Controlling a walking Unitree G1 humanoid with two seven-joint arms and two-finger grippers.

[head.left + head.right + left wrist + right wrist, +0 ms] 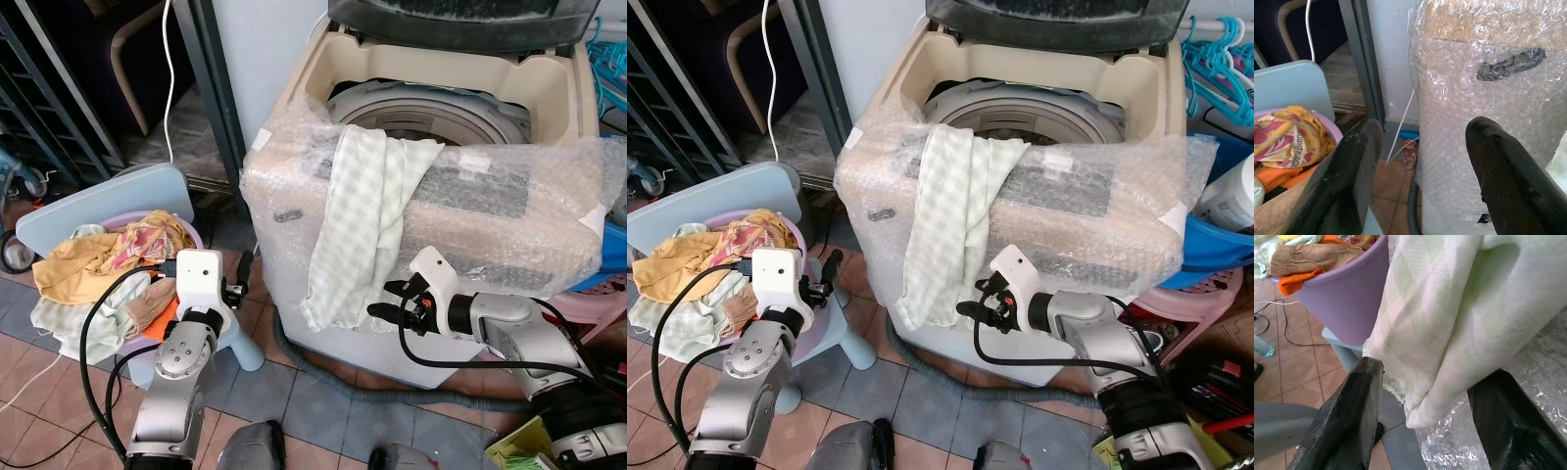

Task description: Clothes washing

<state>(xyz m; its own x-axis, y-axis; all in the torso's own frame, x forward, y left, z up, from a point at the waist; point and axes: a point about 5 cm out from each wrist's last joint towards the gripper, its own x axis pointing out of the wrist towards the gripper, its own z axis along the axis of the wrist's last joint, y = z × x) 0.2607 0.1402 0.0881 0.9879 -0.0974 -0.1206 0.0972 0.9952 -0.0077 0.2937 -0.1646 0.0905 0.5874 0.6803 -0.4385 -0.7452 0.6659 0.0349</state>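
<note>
A pale green checked cloth (358, 215) hangs over the front rim of the open top-loading washing machine (549, 88), which is wrapped in bubble wrap. The cloth's lower end dangles down the machine's front. My right gripper (384, 301) is open just beside that lower hem (1415, 406), the hem lying ahead of its two fingers (1347, 421). A purple basket (191, 233) of mixed clothes (98, 259) sits on a light blue stool at the left. My left gripper (238, 290) is open beside the basket, holding nothing.
A grey drain hose (392, 397) lies on the tiled floor under the machine. A dark metal post (220, 98) and white cable (168, 78) stand behind the basket. Pink and blue tubs (1205, 264) and hangers (1215, 59) crowd the right side.
</note>
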